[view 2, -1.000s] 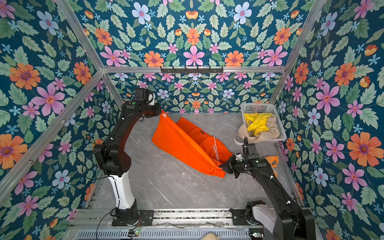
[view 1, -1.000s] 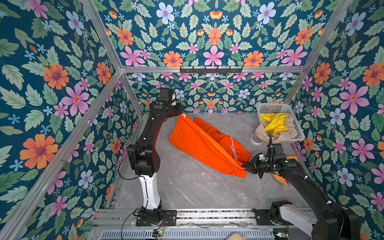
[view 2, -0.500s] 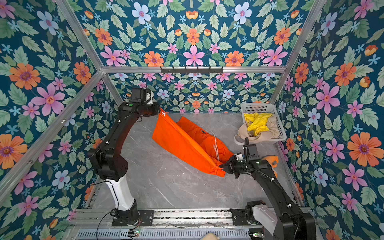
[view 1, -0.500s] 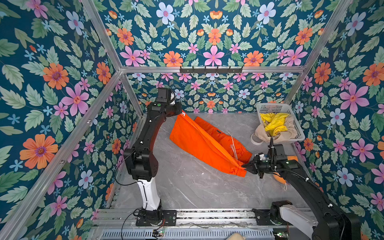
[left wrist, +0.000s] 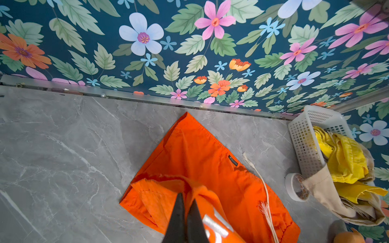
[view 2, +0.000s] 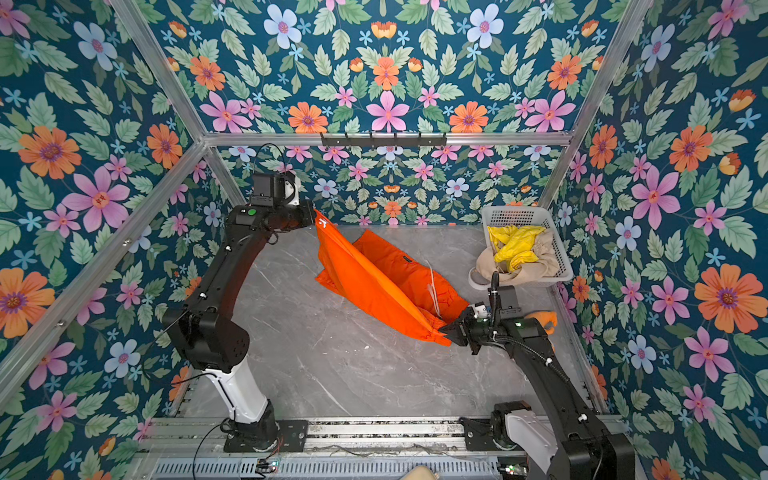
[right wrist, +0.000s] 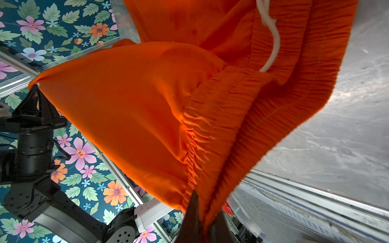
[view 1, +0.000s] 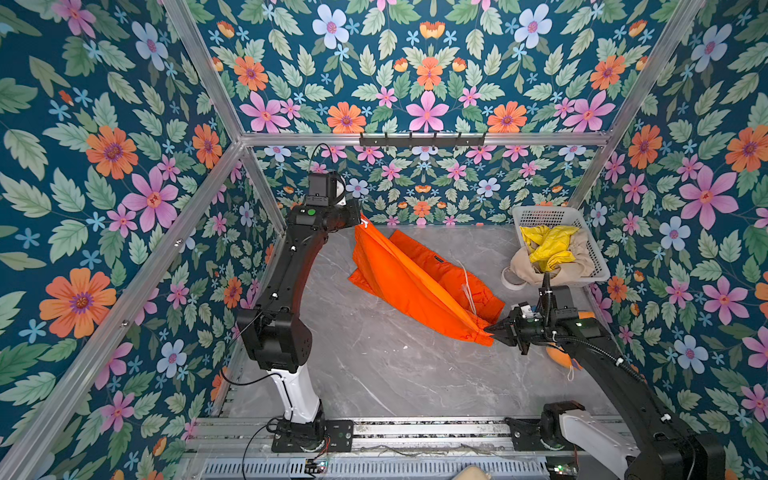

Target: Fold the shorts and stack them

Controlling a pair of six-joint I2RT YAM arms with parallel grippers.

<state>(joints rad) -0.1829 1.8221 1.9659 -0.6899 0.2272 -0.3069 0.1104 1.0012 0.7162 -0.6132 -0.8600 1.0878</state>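
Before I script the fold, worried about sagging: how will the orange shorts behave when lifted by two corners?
Probably floppy: pinched between the left gripper and right gripper, the orange shorts hang and drape onto the table. Likely light, since two pinched corners carry them. The loose drawstring may dangle and snag.

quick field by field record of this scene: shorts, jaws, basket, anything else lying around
held item: bright orange fabric shorts with white drawstring, stretched between both arms, far part resting on the grey marble table
left jaws: shut on a corner with a white print, raised at back left
right jaws: shut on the elastic waistband, front right
basket: white perforated plastic basket, back right
in basket: crumpled yellow shorts over beige shorts, beige spilling over the rim
other: white tape roll beside basket; orange plush toy, partly hidden by right arm
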